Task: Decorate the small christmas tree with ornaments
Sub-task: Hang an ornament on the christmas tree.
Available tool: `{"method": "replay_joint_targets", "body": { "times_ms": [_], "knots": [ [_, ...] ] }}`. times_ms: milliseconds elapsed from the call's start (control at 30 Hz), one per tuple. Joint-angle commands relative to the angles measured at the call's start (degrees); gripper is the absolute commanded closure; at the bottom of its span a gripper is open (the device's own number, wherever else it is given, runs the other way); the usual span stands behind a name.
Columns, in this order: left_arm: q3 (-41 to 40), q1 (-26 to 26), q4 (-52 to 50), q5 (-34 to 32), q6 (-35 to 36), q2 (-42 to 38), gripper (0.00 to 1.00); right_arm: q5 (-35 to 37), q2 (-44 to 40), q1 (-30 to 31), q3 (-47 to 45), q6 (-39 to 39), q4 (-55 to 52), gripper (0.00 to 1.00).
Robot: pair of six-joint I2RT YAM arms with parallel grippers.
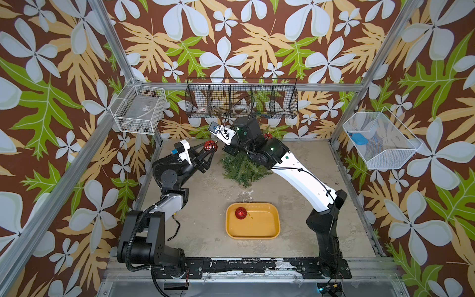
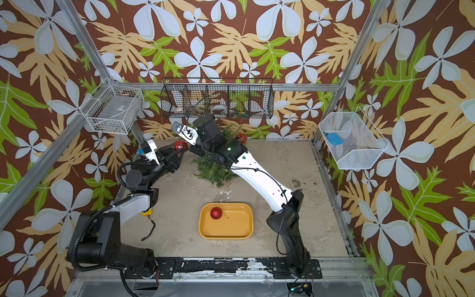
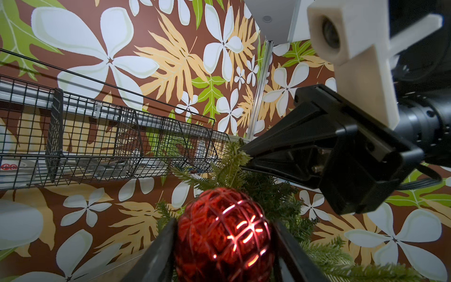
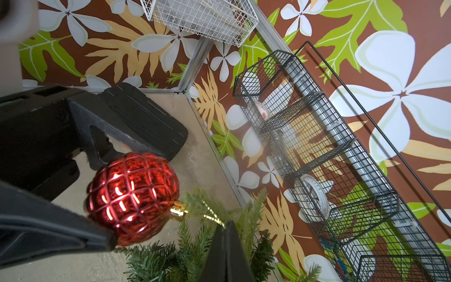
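1. Floral-walled cell, beige tabletop; small christmas tree stands far centre.
2. Left gripper jaws clamp faceted bauble, just left of the tree top.
3. Right gripper jaws pressed together at the tree top; gold thread from the bauble's cap reaches their tip.
4. Hung bauble sits in the tree's far-right branches; ribbed bauble lies in yellow tray, near centre.

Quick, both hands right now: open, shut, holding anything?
Left hand: closed on the faceted red bauble.
Right hand: shut, apparently pinching that bauble's gold string.
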Motion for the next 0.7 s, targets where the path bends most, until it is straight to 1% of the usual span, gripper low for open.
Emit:
{"method": "replay_joint_targets", "body": {
  "times_ms": [0,33,133,233,300,400,433,467,533,567,667],
  "knots": [
    [0.44,0.13,0.67,0.57,-0.53,0.40,0.89,0.38,-0.29,-0.02,0.43,-0.08,1.17,1.00],
    [0.27,0.13,1.00,0.48,-0.67,0.32,0.89,0.15,-0.50,-0.03,0.40,0.01,1.15,0.99],
    [-1.07,0.13,1.78,-0.41,-0.92,-0.34,0.89,0.01,-1.36,0.05,-0.05,0.60,1.31,0.82],
    [-2.34,0.13,2.38,-1.01,-1.14,-1.00,0.89,-0.08,-2.69,0.11,-0.93,1.08,1.91,0.70],
    [-2.66,0.13,2.47,-0.93,-1.35,-1.09,0.88,-0.26,-3.60,0.13,-1.35,1.58,2.24,0.68],
    [-3.01,0.13,2.99,-0.93,-1.70,-1.01,0.85,-1.22,-4.97,0.14,-1.92,2.16,2.81,0.67],
    [-3.09,0.13,3.19,-0.93,-1.85,-0.99,0.83,-1.35,-5.42,0.23,-2.10,2.34,2.91,0.67],
    [-3.25,0.13,3.57,-0.93,-2.13,-0.92,0.76,-1.35,-5.68,0.23,-2.15,2.40,3.01,0.67],
    [-3.49,0.13,4.28,-1.10,-2.38,-0.91,0.56,-1.32,-6.10,0.23,-2.36,2.39,3.09,0.66],
    [-3.56,0.13,4.61,-1.24,-2.50,-0.95,0.49,-1.20,-6.25,0.24,-2.32,2.31,3.07,0.66],
    [-4.10,0.13,5.35,-1.69,-2.66,-1.08,0.33,-1.25,-6.91,0.28,-2.61,2.28,3.01,0.66]
  ]
}}
